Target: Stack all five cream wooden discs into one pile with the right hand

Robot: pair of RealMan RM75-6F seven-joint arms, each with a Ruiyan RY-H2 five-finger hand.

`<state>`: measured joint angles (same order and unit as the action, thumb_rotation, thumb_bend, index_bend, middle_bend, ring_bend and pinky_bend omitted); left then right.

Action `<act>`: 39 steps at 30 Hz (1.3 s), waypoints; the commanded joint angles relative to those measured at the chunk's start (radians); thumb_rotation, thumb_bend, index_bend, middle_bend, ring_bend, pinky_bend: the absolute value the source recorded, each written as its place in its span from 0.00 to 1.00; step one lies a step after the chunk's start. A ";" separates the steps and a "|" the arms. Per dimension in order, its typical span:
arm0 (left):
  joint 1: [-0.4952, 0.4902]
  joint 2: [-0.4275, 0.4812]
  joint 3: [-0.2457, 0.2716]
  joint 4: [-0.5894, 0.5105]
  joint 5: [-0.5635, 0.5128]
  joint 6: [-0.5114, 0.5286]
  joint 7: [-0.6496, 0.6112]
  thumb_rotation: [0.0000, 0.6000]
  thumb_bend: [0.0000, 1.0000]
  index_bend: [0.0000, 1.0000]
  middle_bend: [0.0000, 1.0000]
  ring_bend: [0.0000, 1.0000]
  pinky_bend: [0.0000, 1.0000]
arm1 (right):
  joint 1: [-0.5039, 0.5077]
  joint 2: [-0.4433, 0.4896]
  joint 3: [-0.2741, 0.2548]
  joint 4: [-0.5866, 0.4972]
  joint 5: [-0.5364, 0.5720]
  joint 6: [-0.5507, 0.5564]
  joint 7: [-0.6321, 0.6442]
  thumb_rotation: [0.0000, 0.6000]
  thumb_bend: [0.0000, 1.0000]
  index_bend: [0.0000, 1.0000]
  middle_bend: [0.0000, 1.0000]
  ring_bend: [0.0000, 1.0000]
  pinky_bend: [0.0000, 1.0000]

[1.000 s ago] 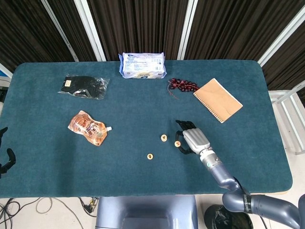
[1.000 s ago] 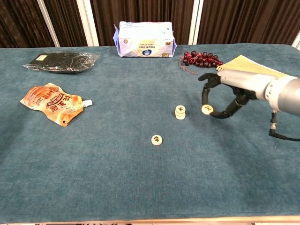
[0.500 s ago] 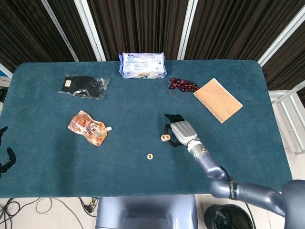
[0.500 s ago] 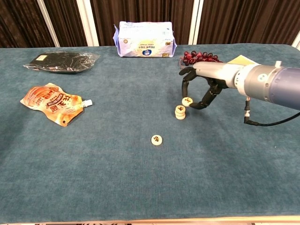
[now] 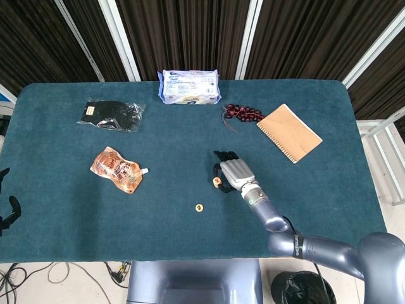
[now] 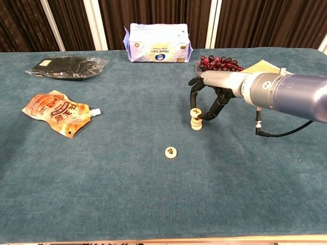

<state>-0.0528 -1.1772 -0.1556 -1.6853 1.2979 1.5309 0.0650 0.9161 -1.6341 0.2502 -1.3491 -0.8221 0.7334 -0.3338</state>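
Just right of centre in the chest view we see a cream disc (image 6: 195,113) pinched between the fingertips (image 6: 194,109) of the right hand (image 6: 209,96), held tilted directly over a short pile of discs (image 6: 196,123); we cannot tell whether it touches the pile. In the head view the same hand (image 5: 232,171) covers most of the pile, and only the held disc's face (image 5: 217,182) shows at its left side. A single loose disc (image 6: 170,152) lies flat on the teal table (image 6: 127,194), below and left of the pile, well apart from it. Toward the upper right we note the grapes (image 6: 219,63) and a tan notebook (image 5: 289,132). At top centre sits a tissue pack (image 6: 157,43); at left, a black packet (image 6: 66,67) and an orange pouch (image 6: 57,113). The left hand (image 5: 6,212) shows only dimly at the head view's left edge; we cannot tell how its fingers lie.
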 commanded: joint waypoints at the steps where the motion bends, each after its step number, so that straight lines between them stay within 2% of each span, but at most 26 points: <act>1: 0.000 0.000 0.000 0.000 0.001 0.001 -0.001 1.00 0.62 0.14 0.00 0.00 0.00 | 0.005 -0.003 -0.006 0.005 0.007 0.001 -0.003 1.00 0.43 0.52 0.00 0.00 0.00; 23: 0.000 0.000 0.000 -0.001 -0.002 -0.002 -0.001 1.00 0.62 0.15 0.00 0.00 0.00 | 0.018 -0.008 -0.030 0.020 0.038 0.009 0.011 1.00 0.43 0.52 0.00 0.00 0.00; 39: 0.000 -0.003 -0.002 0.001 -0.004 0.000 0.000 1.00 0.62 0.15 0.00 0.00 0.00 | 0.021 -0.005 -0.037 0.014 0.029 0.019 0.025 1.00 0.43 0.44 0.00 0.00 0.00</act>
<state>-0.0527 -1.1799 -0.1577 -1.6848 1.2935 1.5310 0.0653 0.9373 -1.6391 0.2129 -1.3353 -0.7934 0.7525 -0.3091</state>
